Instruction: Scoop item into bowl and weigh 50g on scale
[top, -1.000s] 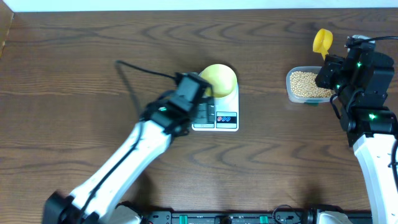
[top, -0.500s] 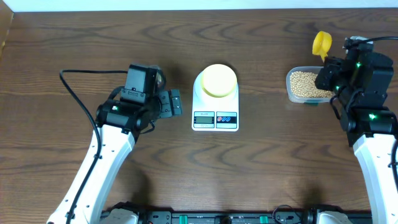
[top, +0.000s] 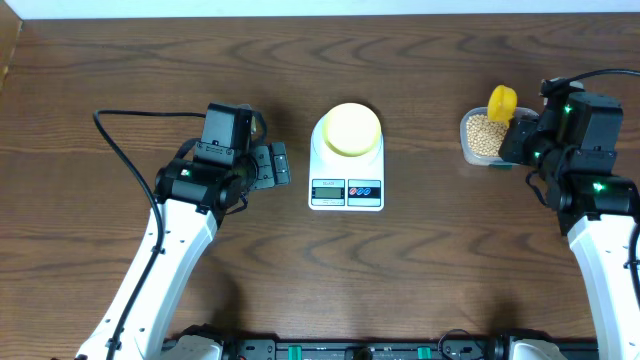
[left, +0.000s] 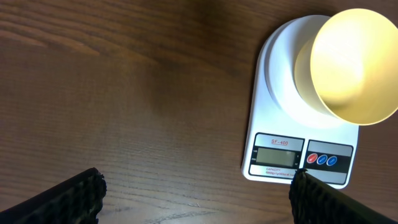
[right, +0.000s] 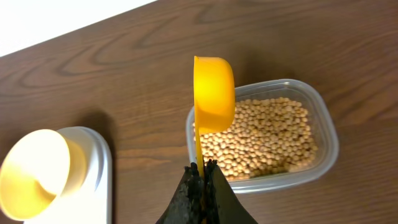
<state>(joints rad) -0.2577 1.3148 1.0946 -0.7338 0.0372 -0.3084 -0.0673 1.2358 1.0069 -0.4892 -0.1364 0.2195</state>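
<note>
The pale yellow bowl stands empty on the white scale at mid-table; both also show in the left wrist view, bowl and scale. Tan beans fill a clear plastic tub at the right; they show in the right wrist view too. My right gripper is shut on the handle of a yellow scoop, held above the tub's left edge. My left gripper is open and empty, just left of the scale.
The tub sits near the table's far right. A black cable runs from the left arm over the wood. The table's back edge meets a white surface.
My left arm pulled back left from the scale, leaving the bowl on it, then held still. My right gripper moved the scoop left and down over the tub's left side.
</note>
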